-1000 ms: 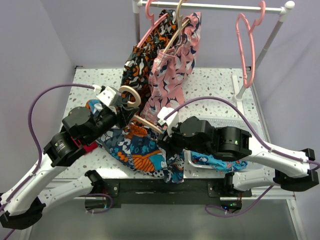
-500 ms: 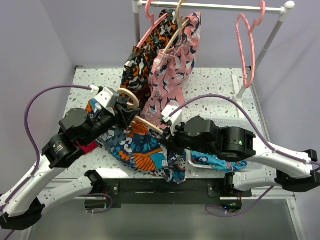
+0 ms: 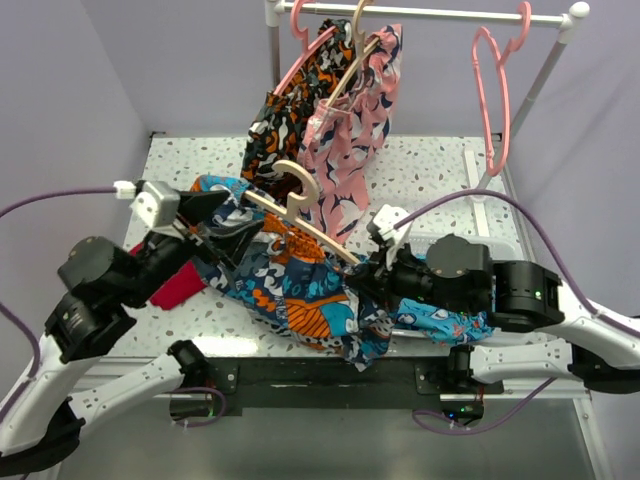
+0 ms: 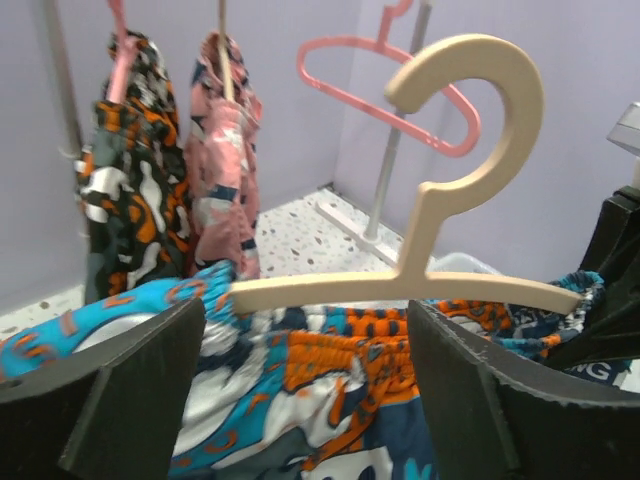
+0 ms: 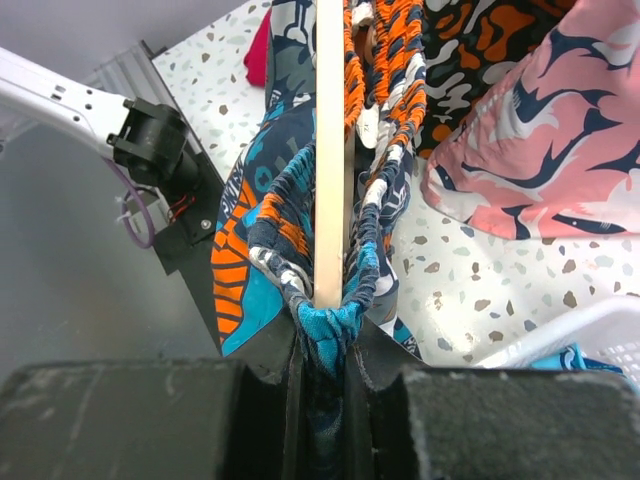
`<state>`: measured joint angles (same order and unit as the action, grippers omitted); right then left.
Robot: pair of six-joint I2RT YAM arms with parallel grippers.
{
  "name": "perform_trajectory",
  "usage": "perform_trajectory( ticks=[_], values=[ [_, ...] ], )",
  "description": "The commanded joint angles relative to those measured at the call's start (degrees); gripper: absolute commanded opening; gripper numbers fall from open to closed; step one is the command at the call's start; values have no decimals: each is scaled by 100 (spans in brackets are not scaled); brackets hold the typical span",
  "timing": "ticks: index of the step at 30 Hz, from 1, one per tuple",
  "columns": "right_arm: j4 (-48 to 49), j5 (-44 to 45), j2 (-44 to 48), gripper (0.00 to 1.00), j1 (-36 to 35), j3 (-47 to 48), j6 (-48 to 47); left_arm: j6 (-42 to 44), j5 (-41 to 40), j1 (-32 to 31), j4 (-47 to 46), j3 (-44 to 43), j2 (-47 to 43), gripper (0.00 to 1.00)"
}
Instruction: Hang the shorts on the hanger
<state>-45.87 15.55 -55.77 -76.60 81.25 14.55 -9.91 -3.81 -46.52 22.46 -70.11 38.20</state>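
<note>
— Left gripper [image 4: 307,303] first: what is it doing?
— Its fingers are spread wide. Through the gap, the left wrist view looks at the hanger [image 4: 350,290], hook upward. I see nothing pinched there. Whether the cloth by the left finger touches it, I cannot tell.
— Where are the shorts [image 3: 300,295]?
— Mid-tabletop [image 3: 430,165], between the two arms, with most of the cloth hanging down over the surface and reaching the near edge. The waistband is raised: it runs under the hanger's bar and wraps round its right end. The left end pokes out bare, toward the far left.
— So half on?
— That is my reading. One arm of the hanger is inside the waistband, the other not yet.
— And the right gripper [image 5: 322,345]?
— Pressed together on a fold of the blue waistband, just where the bar's right tip ends. I judge the pinch keeps the band taut over that tip, so it cannot slip off while the other side is worked.
— Why is the left one open?
— Probably so it is ready to catch the slack band beside the bare end and draw it over. The elastic looks bunched, so it may pull back.
— Anything further right?
— A white basket [image 5: 575,328] holding turquoise shorts [image 3: 440,322], just beside the right arm.
</note>
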Motion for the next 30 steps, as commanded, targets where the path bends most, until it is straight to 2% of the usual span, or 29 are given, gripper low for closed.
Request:
perform_trajectory(
  ticks=[1,3,4,6,10,17,24,30],
  values=[
    [105,185,452,0,-13,207,118,-72,-847,20,-119,-170,-418,82],
    [-27,203,672,0,-4,233,145,-221,-1681,12,-171,-56,-549,73],
    [-71,211,751,0,-4,259,162,-309,-2397,12,-154,-4,-550,70],
    [-202,194,997,0,-13,294,189,-590,-2886,12,82,-12,-411,66],
    [-563,229,1349,0,-4,531,189,-1012,-3370,12,294,-12,-23,66],
    [-1494,71,1701,0,-4,1252,259,-1188,-3582,20,5,50,512,79],
    [-2005,-78,1920,0,-4,1981,330,-1171,-3635,29,-373,-29,970,81],
    [-2190,-210,2035,0,-4,2377,321,-960,-2925,29,-672,-477,1664,81]
  ],
)
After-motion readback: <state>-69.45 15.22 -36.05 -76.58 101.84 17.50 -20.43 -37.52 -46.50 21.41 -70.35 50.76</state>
